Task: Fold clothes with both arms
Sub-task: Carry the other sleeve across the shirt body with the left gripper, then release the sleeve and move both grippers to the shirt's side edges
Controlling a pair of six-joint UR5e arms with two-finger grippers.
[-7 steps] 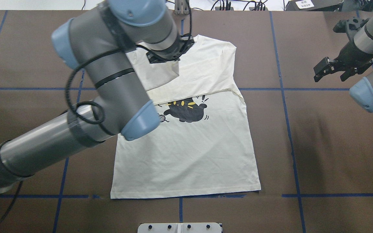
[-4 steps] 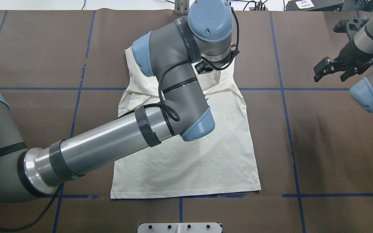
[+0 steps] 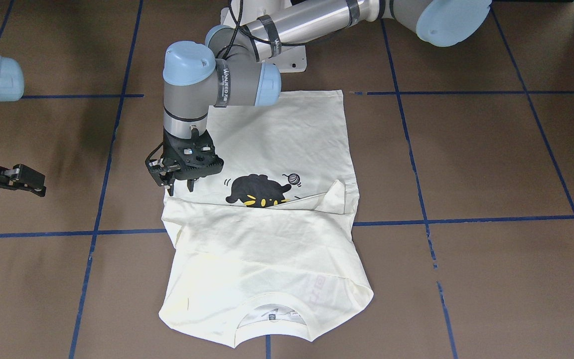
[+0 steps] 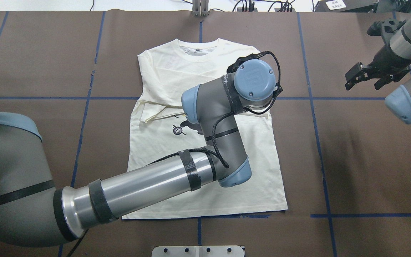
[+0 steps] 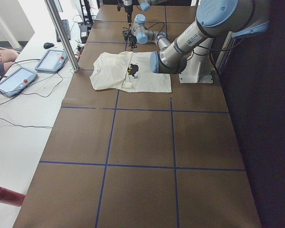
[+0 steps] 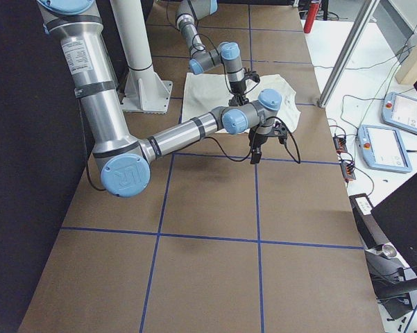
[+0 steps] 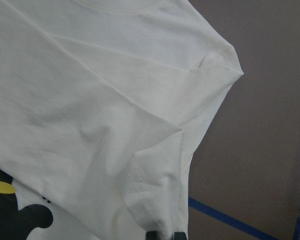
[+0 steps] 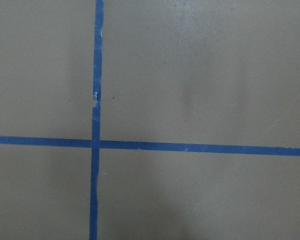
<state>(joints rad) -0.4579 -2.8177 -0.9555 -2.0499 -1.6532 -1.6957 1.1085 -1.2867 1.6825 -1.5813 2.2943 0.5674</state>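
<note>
The cream shirt point(image 4: 162, 71) lies flat on the brown table, neckline at the far side, and also shows in the front-facing view point(image 3: 267, 259). A sleeve is folded across the chest, partly covering the black cat print point(image 3: 254, 189). My left arm point(image 4: 148, 185) reaches across the shirt to its right edge. My left gripper point(image 3: 180, 190) stands low over that edge, opening and empty. In the overhead view the wrist hides it. My right gripper point(image 4: 364, 82) is open and empty, held above bare table far to the shirt's right.
Blue tape lines point(image 4: 319, 142) mark a grid on the table. The white pedestal plate point(image 4: 198, 251) sits at the near edge. A metal post point(image 5: 61, 33) and tablets point(image 5: 16, 78) stand beside the table's far side.
In the overhead view my left arm has swept from the shirt's neckline to its right edge, drawing the sleeve across the chest. The right arm has not moved.
</note>
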